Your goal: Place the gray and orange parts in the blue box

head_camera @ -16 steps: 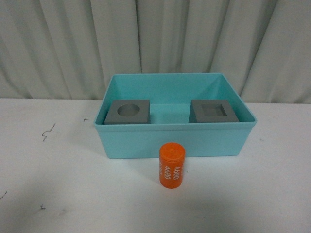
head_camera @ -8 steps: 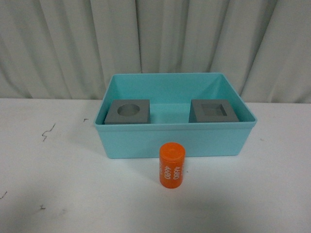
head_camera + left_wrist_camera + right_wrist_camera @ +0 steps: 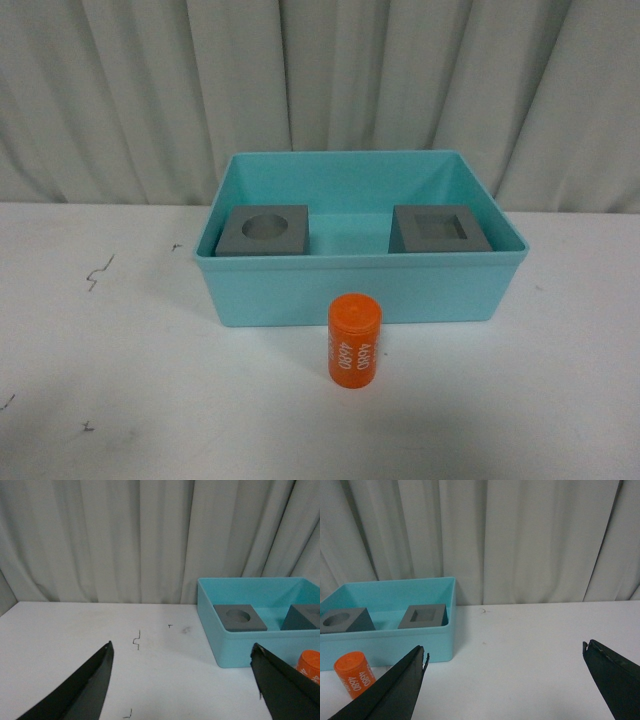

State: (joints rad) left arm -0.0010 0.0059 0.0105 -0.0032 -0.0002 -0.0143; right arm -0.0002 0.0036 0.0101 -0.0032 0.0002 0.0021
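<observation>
The blue box stands mid-table. Inside it on the left rests a gray cube with a round recess; on the right rests a gray cube with a square recess. The orange cylinder with white numerals stands upright on the table just in front of the box's near wall. No arm shows in the front view. My left gripper is open over bare table to the left of the box. My right gripper is open over bare table to the right of the box, with the cylinder beside one finger.
A pleated grey curtain closes off the back of the white table. Small dark marks dot the tabletop on the left.
</observation>
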